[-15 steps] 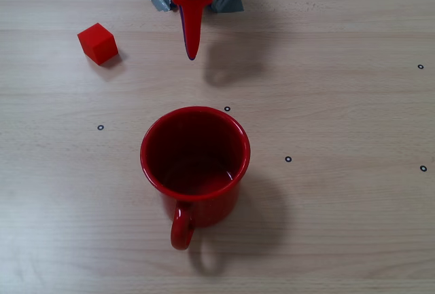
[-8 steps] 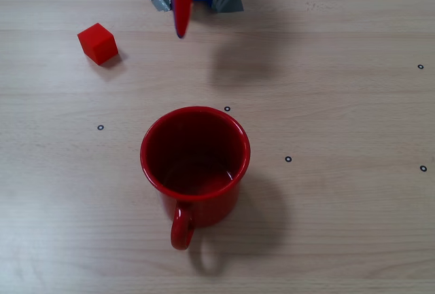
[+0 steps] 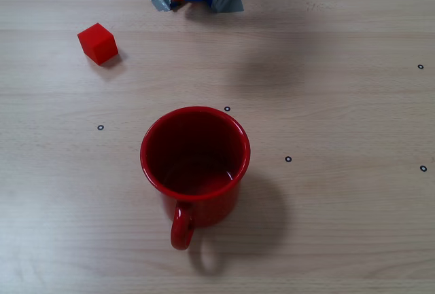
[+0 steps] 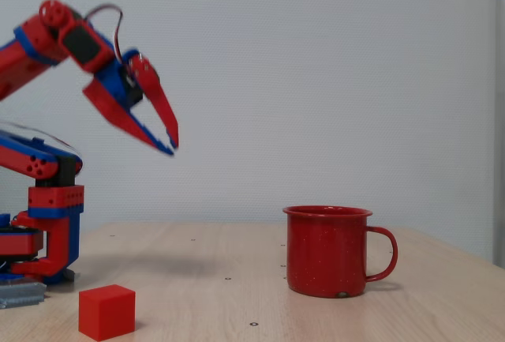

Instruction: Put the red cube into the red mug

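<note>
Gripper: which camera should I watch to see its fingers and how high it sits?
The side-on fixed view. It shows the whole gripper raised well above the table, fingertips close together, nothing between them, far above the red cube and red mug. The overhead fixed view shows only the arm's base at its top edge.

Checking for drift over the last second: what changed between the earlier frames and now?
Only the arm moved: in the overhead fixed view the hand pulled back toward the base at the top edge, and its fingers no longer show there. It gripped and released nothing. The red cube and red mug stayed put, apart on the table.
</note>
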You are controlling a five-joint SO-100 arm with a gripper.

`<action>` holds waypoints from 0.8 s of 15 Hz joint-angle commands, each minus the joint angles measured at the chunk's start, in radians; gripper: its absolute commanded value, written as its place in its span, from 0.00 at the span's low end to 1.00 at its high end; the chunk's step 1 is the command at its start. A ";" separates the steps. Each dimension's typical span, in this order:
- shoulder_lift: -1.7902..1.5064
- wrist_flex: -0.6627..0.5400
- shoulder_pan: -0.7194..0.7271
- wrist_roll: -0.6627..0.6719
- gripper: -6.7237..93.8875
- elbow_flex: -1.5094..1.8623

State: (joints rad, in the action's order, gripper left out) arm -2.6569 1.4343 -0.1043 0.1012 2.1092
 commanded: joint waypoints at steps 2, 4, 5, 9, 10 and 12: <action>0.147 0.123 -0.064 -0.018 0.07 -0.272; 0.232 0.209 -0.089 -0.031 0.07 -0.390; 0.268 0.241 -0.101 -0.037 0.07 -0.442; 0.345 0.318 -0.179 -0.078 0.07 -0.525; 0.365 0.334 -0.210 -0.084 0.07 -0.528; 0.400 0.345 -0.272 -0.095 0.07 -0.503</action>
State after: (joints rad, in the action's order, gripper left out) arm -2.2596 1.7564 -0.3359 0.0123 1.6475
